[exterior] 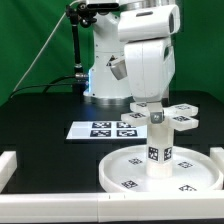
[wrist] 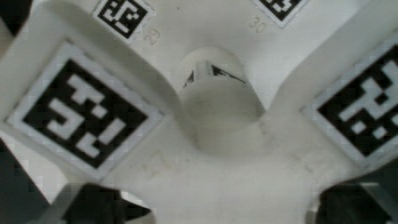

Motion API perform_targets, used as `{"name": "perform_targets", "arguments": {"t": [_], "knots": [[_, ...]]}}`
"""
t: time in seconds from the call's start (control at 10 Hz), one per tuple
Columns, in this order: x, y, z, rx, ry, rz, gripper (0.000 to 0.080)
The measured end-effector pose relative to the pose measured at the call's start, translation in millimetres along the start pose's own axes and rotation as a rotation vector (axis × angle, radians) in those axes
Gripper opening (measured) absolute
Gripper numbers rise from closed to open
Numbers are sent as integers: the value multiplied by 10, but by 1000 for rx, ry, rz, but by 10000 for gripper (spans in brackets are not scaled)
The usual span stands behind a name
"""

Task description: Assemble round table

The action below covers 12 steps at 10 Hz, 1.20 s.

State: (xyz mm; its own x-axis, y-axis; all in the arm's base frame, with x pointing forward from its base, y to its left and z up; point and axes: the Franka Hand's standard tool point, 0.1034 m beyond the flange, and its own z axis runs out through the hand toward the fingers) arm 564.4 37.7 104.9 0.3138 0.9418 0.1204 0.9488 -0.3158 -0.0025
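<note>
The round disc point(exterior: 118, 172) lies flat near the front, with square tags on its face. The short thick leg point(exterior: 156, 152) stands upright at its centre, a tag on its side. My gripper point(exterior: 157, 109) comes straight down over the leg's top, its fingers closing on both sides of the foot piece. The wrist view looks down the leg point(wrist: 222, 130) onto the disc point(wrist: 196, 30) and the tags around it. There my gripper point(wrist: 217, 205) shows a dark fingertip point(wrist: 80, 205) against the foot piece's white body. The cross-shaped foot piece point(exterior: 185, 117) sits on top of the leg.
The marker board point(exterior: 105, 129) lies on the black table toward the exterior view's left of the foot piece. White border rails stand at the left point(exterior: 8, 165), the right point(exterior: 216, 156) and the front point(exterior: 60, 212). The arm's base point(exterior: 100, 75) rises at the back.
</note>
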Motion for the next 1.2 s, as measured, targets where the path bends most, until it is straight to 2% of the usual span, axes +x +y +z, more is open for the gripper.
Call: {"name": "perform_targets", "arguments": {"t": [0.5,0.7,1.0,1.2], "knots": [[-9,3,-1,0,0,63,440],[-32,12,-12,-3,22,314,440],[-59,15,-11,-34,68,661,440],[-48,4,-8,-64,88,765,441]]}}
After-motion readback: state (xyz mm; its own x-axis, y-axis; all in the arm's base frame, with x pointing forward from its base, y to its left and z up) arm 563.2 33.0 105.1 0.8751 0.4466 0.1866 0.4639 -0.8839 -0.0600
